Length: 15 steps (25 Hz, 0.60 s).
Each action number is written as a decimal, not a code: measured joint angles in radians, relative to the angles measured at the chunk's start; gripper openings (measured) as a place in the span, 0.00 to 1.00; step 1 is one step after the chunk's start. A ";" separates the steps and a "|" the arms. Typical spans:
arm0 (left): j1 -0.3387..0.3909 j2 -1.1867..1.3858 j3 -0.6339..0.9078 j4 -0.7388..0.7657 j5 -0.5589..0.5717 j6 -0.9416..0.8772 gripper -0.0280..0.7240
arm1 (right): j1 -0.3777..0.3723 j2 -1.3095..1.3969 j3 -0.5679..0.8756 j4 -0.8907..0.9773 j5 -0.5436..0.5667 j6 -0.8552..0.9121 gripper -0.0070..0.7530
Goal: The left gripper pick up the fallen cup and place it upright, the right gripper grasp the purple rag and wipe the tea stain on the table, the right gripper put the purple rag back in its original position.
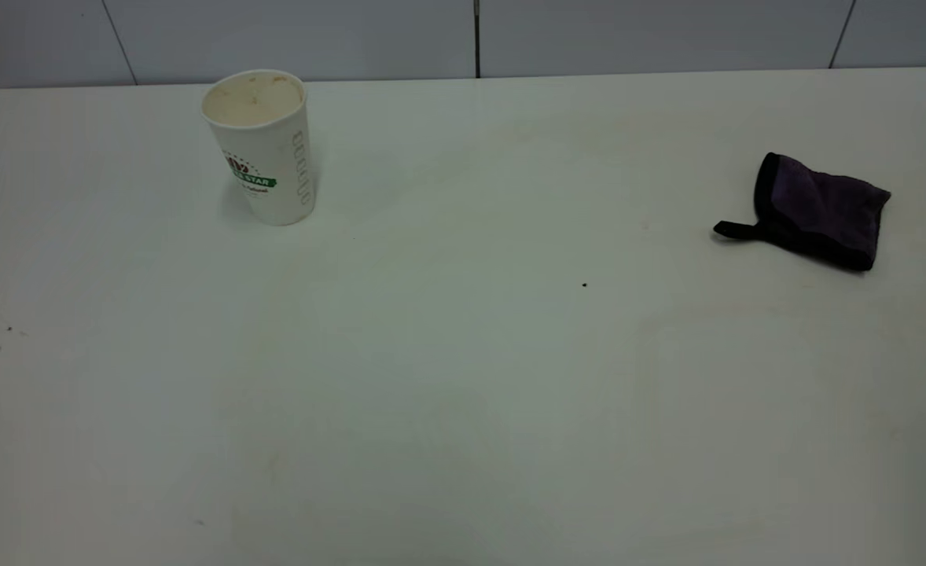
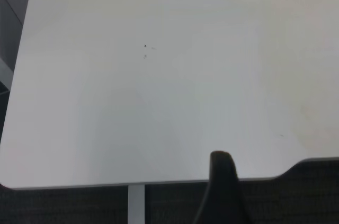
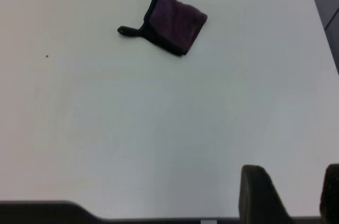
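On the table (image 1: 463,377): one cup (image 1: 262,149), one purple rag (image 1: 817,210).

Little of the robot body is in view. Exterior view: no arm or gripper visible.

Left wrist view: one matte black finger (image 2: 222,187) of the left gripper, smooth plastic-looking surface, rounded blunt tip, widening toward its base into a curved profile. No second finger, screws, cables or markings visible.

Right wrist view: two matte black fingers of the right gripper (image 3: 296,195); the fuller one (image 3: 259,195) has a flat squared top with softened corners, and the other is cut by the frame. Both plain, no labels, fasteners or wiring visible.
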 joint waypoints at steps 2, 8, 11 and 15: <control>0.000 0.000 0.000 0.000 0.000 0.000 0.82 | -0.006 -0.016 0.000 0.000 0.000 0.000 0.40; 0.000 0.000 0.000 0.000 0.000 0.000 0.82 | -0.006 -0.017 0.000 0.000 0.000 0.000 0.34; 0.000 0.000 0.000 0.000 0.000 0.000 0.82 | -0.006 -0.017 0.000 0.000 0.000 0.000 0.32; 0.000 0.000 0.000 0.000 0.000 -0.001 0.82 | -0.006 -0.017 0.000 0.000 0.000 0.000 0.32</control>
